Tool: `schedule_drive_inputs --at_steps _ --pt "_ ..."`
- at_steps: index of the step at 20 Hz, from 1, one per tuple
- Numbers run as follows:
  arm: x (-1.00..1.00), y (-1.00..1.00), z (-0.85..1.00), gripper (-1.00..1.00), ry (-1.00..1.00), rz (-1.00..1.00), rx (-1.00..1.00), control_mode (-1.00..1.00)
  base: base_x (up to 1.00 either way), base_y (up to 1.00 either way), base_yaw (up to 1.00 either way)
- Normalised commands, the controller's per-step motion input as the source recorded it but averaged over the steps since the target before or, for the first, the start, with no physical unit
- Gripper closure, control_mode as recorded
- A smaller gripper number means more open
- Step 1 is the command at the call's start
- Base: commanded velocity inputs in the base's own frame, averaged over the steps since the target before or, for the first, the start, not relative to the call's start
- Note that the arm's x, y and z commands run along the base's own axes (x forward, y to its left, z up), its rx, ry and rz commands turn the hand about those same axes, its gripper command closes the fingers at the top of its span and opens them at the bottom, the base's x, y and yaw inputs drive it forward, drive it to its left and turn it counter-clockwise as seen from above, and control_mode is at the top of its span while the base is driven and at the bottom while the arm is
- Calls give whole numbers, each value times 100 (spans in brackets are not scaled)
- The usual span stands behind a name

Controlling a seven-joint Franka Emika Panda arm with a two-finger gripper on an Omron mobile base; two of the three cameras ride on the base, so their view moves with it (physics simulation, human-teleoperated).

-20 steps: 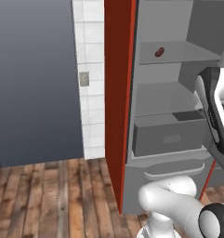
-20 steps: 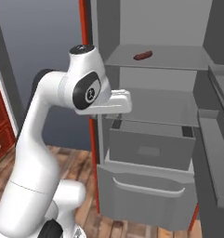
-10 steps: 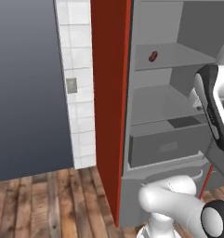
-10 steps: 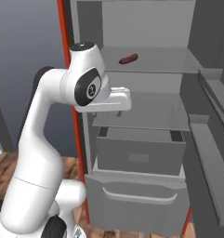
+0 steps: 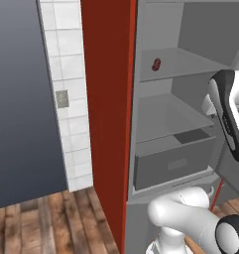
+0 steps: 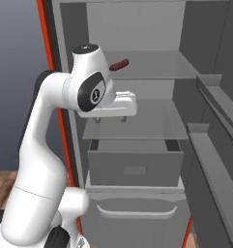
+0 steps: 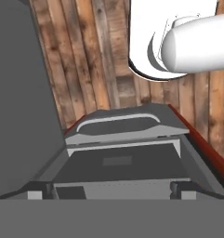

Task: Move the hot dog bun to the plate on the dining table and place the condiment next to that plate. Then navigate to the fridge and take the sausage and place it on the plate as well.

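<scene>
At the lower left of the right base view the white arm rises and bends toward the open fridge (image 6: 185,145). Its gripper (image 6: 110,117) hangs below the hand at mid-frame, just in front of the middle shelf (image 6: 137,128), fingers spread wide with nothing between them. Below it a grey drawer (image 6: 135,167) stands pushed in. Farther back, the sausage (image 6: 120,64) lies on the upper shelf (image 6: 156,68); in the left base view it sits upper right of centre (image 5: 156,64), beside the red panel (image 5: 108,114).
</scene>
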Motion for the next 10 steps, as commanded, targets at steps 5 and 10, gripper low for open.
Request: schedule_drive_inputs --at_steps 5,10 --pt "0 0 0 -100 0 0 0 100 49 0 -15" --pt "0 0 0 -100 0 0 0 100 35 5 -7"
